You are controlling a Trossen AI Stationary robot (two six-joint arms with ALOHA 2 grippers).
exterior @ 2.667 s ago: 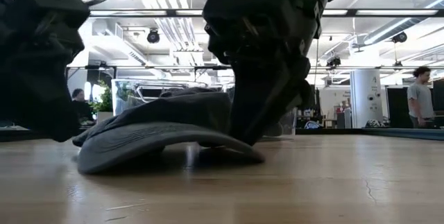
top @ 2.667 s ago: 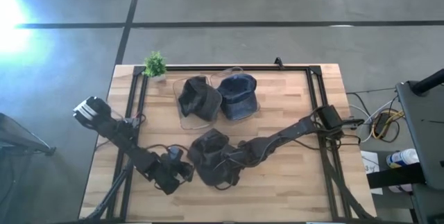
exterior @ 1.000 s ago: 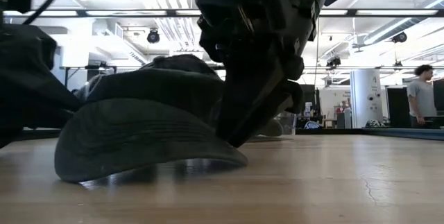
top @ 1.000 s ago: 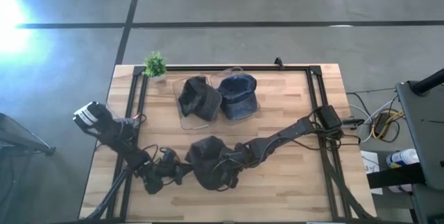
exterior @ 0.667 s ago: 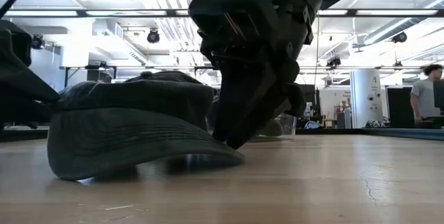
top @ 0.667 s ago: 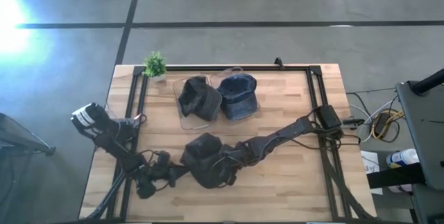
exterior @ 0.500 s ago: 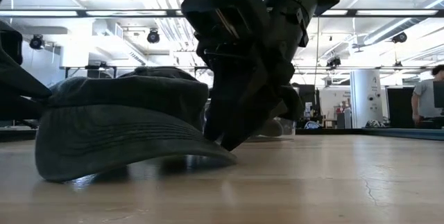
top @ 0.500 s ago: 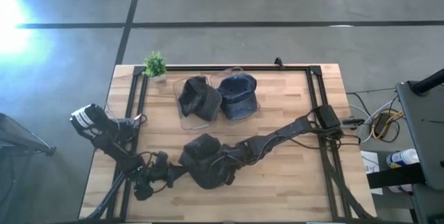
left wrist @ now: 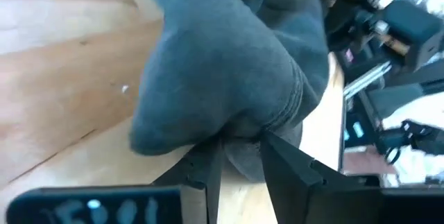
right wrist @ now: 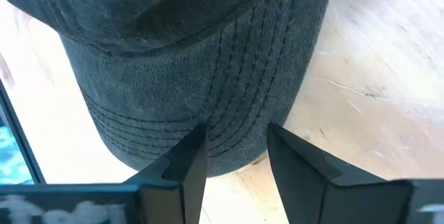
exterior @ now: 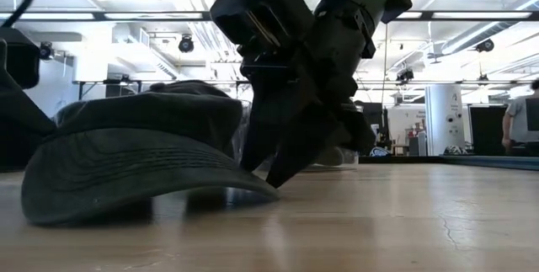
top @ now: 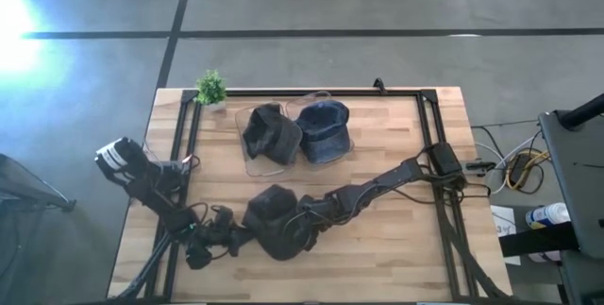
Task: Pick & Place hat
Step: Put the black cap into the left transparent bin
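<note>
While the grey baseball cap point(top: 272, 218) lies lower centre on the bench point(top: 396, 239), left gripper point(left wrist: 239, 139) and right gripper point(right wrist: 232, 144) are each part open, the left at its crown, the right at its brim.

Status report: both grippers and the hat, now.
Left gripper part open at the grey hat, by its crown. Right gripper part open at the brim. Hat on the table, front centre. Nothing in the way.

High view looks straight down; low view sits at tabletop level; wrist views close. All share the grey hat point(top: 274, 220).
</note>
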